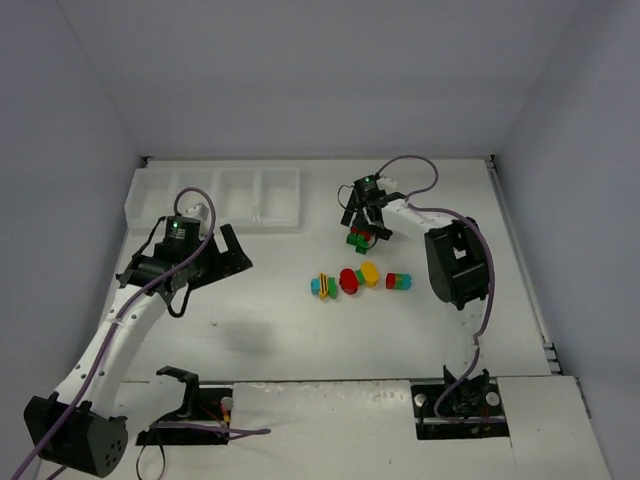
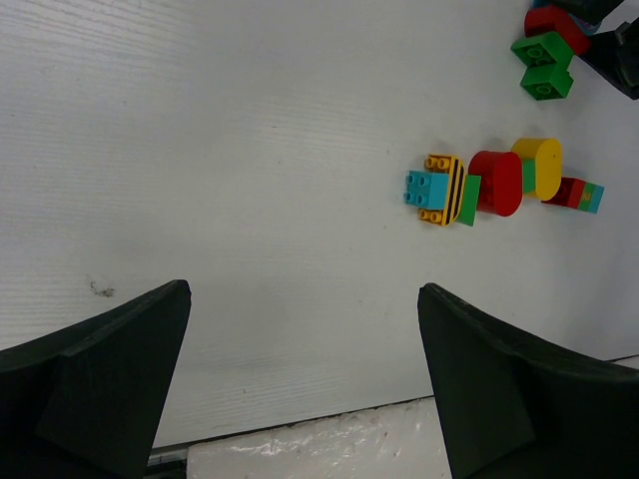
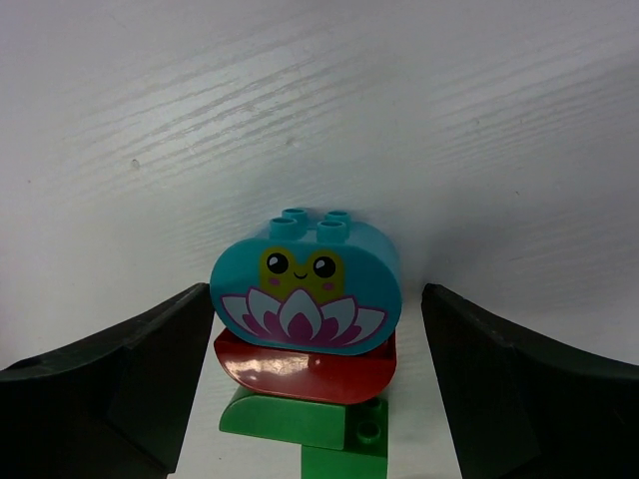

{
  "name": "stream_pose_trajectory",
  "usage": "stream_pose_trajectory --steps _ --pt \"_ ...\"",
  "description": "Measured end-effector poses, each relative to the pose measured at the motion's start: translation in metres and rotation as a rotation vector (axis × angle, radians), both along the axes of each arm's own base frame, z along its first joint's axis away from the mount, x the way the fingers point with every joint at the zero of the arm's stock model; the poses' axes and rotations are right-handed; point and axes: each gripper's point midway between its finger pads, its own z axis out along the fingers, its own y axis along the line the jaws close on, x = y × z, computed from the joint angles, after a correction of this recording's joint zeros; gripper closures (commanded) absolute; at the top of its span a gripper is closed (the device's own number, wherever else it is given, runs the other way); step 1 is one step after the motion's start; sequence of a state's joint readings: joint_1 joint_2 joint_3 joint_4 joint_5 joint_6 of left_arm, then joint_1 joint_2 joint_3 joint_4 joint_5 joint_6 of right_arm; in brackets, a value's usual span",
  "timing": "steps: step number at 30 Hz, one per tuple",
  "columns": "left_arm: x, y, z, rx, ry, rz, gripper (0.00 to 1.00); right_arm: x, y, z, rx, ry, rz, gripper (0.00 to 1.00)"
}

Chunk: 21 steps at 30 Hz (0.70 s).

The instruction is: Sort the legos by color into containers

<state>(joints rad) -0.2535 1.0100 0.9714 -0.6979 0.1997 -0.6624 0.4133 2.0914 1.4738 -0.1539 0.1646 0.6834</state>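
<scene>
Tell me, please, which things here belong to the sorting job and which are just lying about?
Job:
divided tray
row of bricks
frog-topped brick stack

Not the job:
purple cables
dark smudge

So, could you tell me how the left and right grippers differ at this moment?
The right gripper straddles a stack, a cyan frog brick with red and green ones; the left gripper has only bare table between its fingers. The left gripper hangs on the near side of the tray, while the right gripper is off to the tray's right. Both are open.
</scene>
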Motion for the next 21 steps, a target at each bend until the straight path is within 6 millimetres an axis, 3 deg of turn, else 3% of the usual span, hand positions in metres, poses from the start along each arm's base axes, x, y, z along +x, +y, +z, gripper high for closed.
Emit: stream_pose_trajectory --steps 2,5,8,9,12,17,21 --pt "0.000 -0.001 0.000 -0.005 0.000 -0.005 0.10 -0.001 0.000 -0.002 -0.003 0.008 -0.001 0.23" --pt "0.000 -0.003 0.000 -0.011 -0.002 -0.011 0.10 -0.002 0.000 -0.002 -0.001 0.011 -0.005 0.41" --pt "0.002 -0.006 0.000 -0.026 -0.008 -0.025 0.10 -0.003 -0.001 -0.003 0.001 0.014 -0.016 0.63" --pt "0.003 -0.008 -0.001 -0.030 -0.008 -0.031 0.10 -0.003 -0.001 -0.003 0.001 0.014 -0.017 0.75" --pt "0.006 -0.013 -0.004 -0.047 -0.003 -0.047 0.10 -0.003 -0.001 -0.002 0.004 0.013 -0.020 1.00" --pt "0.014 -0.023 -0.002 -0.075 -0.021 -0.079 0.10 -0.003 0.006 0.007 0.054 -0.005 -0.025 1.00" --pt "0.021 -0.041 0.004 -0.088 -0.072 -0.132 0.10 -0.017 0.014 0.046 0.192 -0.076 -0.050 1.00"
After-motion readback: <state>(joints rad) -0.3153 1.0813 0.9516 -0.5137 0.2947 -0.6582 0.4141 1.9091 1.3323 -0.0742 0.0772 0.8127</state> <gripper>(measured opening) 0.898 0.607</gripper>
